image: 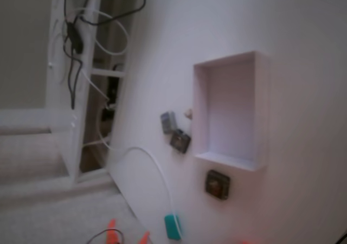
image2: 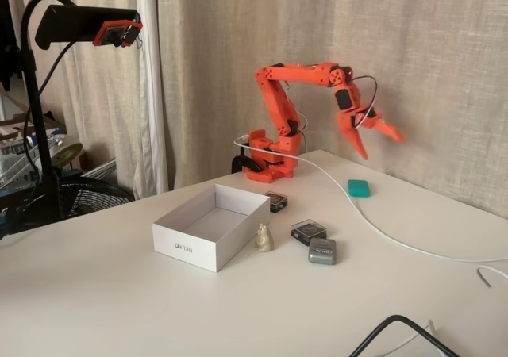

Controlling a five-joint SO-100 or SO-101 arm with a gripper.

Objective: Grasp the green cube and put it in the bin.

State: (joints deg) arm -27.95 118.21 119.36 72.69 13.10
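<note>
The green cube [image2: 359, 187] is a small teal block lying on the white table near the arm's base; in a fixed view it sits at the bottom edge [image: 173, 226]. The orange gripper [image2: 375, 143] hangs open in the air above and slightly right of the cube, not touching it, with nothing between its fingers. Only orange fingertips [image: 111, 226] show in a fixed view, left of the cube. The bin [image2: 190, 246] is a white shallow box, empty inside, seen as a rectangle [image: 199, 108] in a fixed view.
Two dark square blocks [image2: 276, 201] [image2: 308, 231], a grey block [image2: 321, 251] and a small beige figure [image2: 263, 238] lie beside the bin. A white cable [image2: 397, 238] runs past the cube. A black cable [image2: 397, 325] lies at the front edge; a camera stand [image2: 36, 135] stands left.
</note>
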